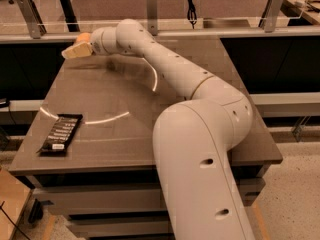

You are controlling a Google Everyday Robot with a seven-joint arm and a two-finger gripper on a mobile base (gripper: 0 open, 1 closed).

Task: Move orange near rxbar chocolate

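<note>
The orange [83, 36] shows only as a small orange patch at the table's far left corner, mostly hidden behind my gripper [75, 50]. My gripper, with tan tips, is right at the orange, just in front of and below it. The rxbar chocolate [61, 132] is a flat black wrapper with white print. It lies near the table's front left edge, well apart from the orange and the gripper. My white arm [170, 74] reaches across the table from the lower right to the far left.
The dark table [130, 134] has its front edge close to the rxbar. A rail with metal posts [152, 6] runs behind the table. A dark upright panel stands behind the table at the right. A curved light reflection lies on the tabletop.
</note>
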